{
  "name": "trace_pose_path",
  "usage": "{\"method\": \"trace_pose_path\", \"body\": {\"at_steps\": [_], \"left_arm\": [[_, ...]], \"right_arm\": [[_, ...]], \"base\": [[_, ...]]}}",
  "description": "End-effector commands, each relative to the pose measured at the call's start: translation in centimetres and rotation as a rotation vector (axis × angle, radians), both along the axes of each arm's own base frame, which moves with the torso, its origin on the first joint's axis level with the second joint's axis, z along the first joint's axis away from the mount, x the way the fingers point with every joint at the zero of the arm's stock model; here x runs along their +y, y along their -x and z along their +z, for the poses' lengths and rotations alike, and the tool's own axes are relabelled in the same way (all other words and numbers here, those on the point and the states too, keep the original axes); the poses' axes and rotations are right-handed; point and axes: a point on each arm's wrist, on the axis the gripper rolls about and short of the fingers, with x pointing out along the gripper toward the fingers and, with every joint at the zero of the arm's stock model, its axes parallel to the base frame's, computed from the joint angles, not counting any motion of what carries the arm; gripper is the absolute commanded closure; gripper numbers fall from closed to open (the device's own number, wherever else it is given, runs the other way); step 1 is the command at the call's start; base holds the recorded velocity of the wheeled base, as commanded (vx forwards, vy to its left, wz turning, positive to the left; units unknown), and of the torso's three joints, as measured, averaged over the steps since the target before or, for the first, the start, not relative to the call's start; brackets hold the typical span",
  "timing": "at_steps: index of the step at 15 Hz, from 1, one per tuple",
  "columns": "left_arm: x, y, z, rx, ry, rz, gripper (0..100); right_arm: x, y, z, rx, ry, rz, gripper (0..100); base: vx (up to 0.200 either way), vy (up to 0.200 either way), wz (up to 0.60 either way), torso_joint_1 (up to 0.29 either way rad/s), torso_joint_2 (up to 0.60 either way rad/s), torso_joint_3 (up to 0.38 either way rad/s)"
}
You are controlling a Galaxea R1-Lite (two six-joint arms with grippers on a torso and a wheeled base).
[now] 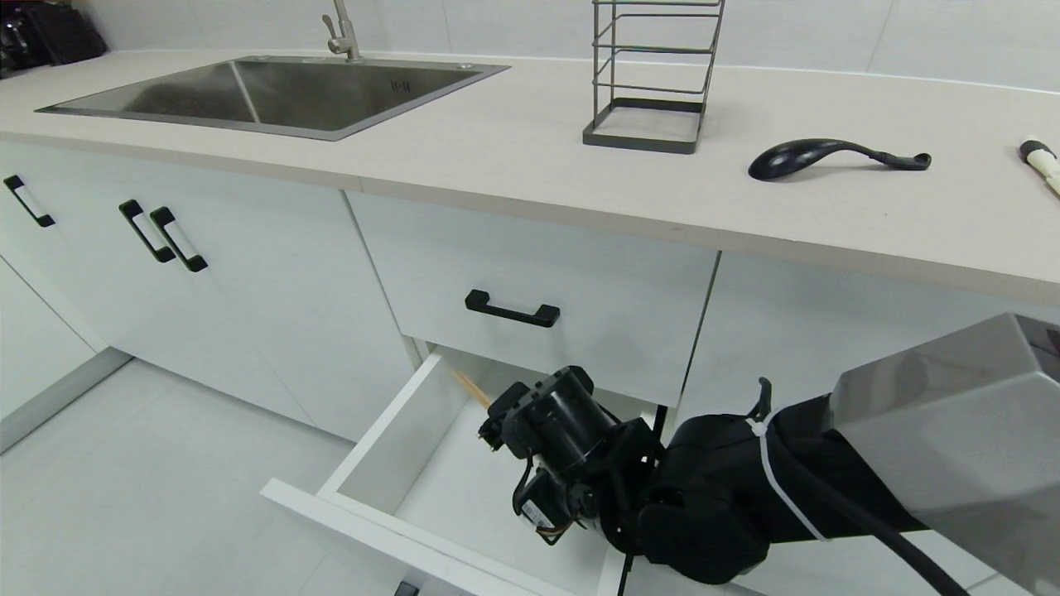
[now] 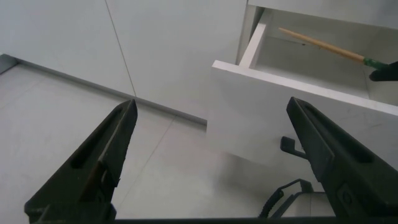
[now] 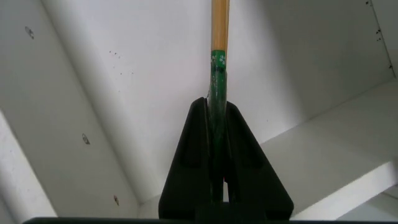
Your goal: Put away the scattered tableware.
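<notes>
Closest to the head camera, the right gripper (image 1: 494, 416) is low inside the open drawer (image 1: 383, 430). Its jaws are closed on the green end of a wooden chopstick (image 3: 219, 25), and in the right wrist view the two fingers (image 3: 198, 134) press on it from both sides. The bare wooden part of the chopstick goes out from the jaws toward the back wall of the drawer, tilted up, and I cannot tell if its far tip touches anything.

The left gripper (image 2: 211, 107) has its jaws wide apart with nothing between them. It hangs above the floor, just outside the white front panel of the drawer.

Above the drawer is the counter (image 1: 513, 157). A black ladle (image 1: 828, 156) lies on it at the right side, bowl down. A white utensil handle with a black tip (image 1: 1042, 161) lies at the right edge. A dark wire rack (image 1: 654, 83) stands behind, and the sink (image 1: 273, 91) is at the left.
</notes>
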Motion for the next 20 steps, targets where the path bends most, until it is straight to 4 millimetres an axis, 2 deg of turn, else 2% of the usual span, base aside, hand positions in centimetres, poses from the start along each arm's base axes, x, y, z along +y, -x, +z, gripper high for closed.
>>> {"method": "trace_pose_path", "body": {"at_steps": [1, 3, 6, 9, 15, 20], "left_arm": [[0.0, 0.0, 0.0, -0.001, 0.001, 0.001, 0], [0.0, 0.0, 0.0, -0.001, 0.001, 0.001, 0], [0.0, 0.0, 0.0, -0.001, 0.001, 0.001, 0], [0.0, 0.0, 0.0, -0.001, 0.001, 0.001, 0], [0.0, 0.0, 0.0, -0.001, 0.001, 0.001, 0], [0.0, 0.0, 0.0, -0.001, 0.001, 0.001, 0]], "right_arm": [[0.3, -0.7, -1.1, 0.010, 0.016, -0.010, 100], [0.5, -0.9, -1.9, 0.019, 0.028, -0.010, 100], [1.9, -1.9, -1.4, 0.009, 0.014, -0.012, 100], [2.2, -2.0, -3.4, 0.041, 0.061, -0.010, 100], [2.7, -3.2, -5.5, 0.055, 0.081, -0.025, 100], [3.1, -3.6, -6.1, 0.055, 0.082, -0.026, 100]], "base": [[0.000, 0.000, 0.00, 0.000, 0.00, 0.000], [0.000, 0.000, 0.00, 0.000, 0.00, 0.000], [0.000, 0.000, 0.00, 0.000, 0.00, 0.000], [0.000, 0.000, 0.00, 0.000, 0.00, 0.000], [0.000, 0.000, 0.00, 0.000, 0.00, 0.000], [0.000, 0.000, 0.00, 0.000, 0.00, 0.000]]}}
